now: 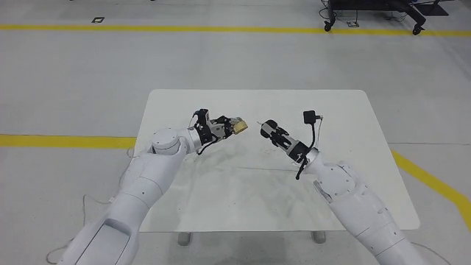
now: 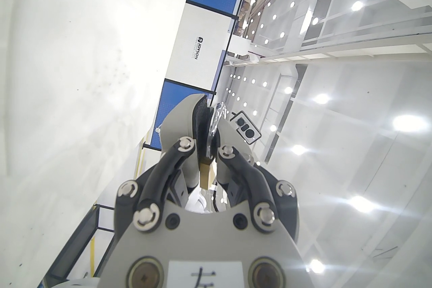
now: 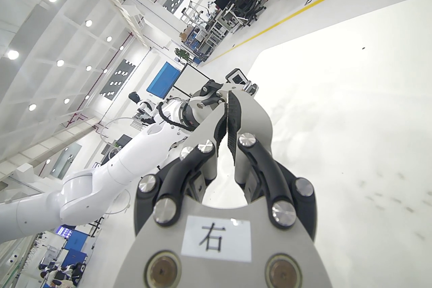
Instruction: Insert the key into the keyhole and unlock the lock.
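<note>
Most of lock hidden, key tiny

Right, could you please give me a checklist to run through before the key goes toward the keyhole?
1. Lock gripped: ok. The left gripper is shut on the brass lock.
2. Key gripped: ok. The right gripper is shut, with the key poking out at its fingertips.
3. Key and lock apart: ok. In the top view a gap lies between them, over the table.
4. Key in line with the lock: cannot tell, too small to judge.
5. Which way the key's blade is turned: cannot tell.
</note>
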### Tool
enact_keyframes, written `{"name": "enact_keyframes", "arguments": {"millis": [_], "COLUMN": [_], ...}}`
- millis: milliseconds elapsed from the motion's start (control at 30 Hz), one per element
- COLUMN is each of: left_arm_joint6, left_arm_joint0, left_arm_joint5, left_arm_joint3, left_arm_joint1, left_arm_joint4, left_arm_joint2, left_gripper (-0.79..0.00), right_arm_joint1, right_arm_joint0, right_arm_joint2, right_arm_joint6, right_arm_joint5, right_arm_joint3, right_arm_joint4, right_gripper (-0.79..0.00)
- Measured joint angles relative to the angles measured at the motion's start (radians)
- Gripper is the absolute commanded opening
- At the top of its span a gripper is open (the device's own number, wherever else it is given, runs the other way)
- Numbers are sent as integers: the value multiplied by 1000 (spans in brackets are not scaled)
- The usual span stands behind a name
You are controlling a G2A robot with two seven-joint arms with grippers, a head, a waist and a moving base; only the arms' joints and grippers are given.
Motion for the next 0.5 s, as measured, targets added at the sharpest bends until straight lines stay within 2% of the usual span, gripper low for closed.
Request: {"name": "enact_keyframes", "arguments": {"millis": [300,500], "left_arm_joint6": [224,275], "left_arm_joint0": [48,46], "left_arm_joint5": [-95,-127], "left_arm_joint3": [-92,-108], "left_arm_joint1": [-23,-26], "left_arm_joint4": [7,95], "left_arm_joint2": [6,18], "left_gripper": [-785,-785], "right_arm_joint1": [-24,-40], "right_arm_joint0": [-1,15], "right_arm_joint2": [-40,-51], "right_arm_joint6": [-8,-6], "right_arm_joint5": [32,54], "right_arm_joint3": [23,48], "right_arm_joint4": [84,158], "right_gripper": [-785,-785]}}
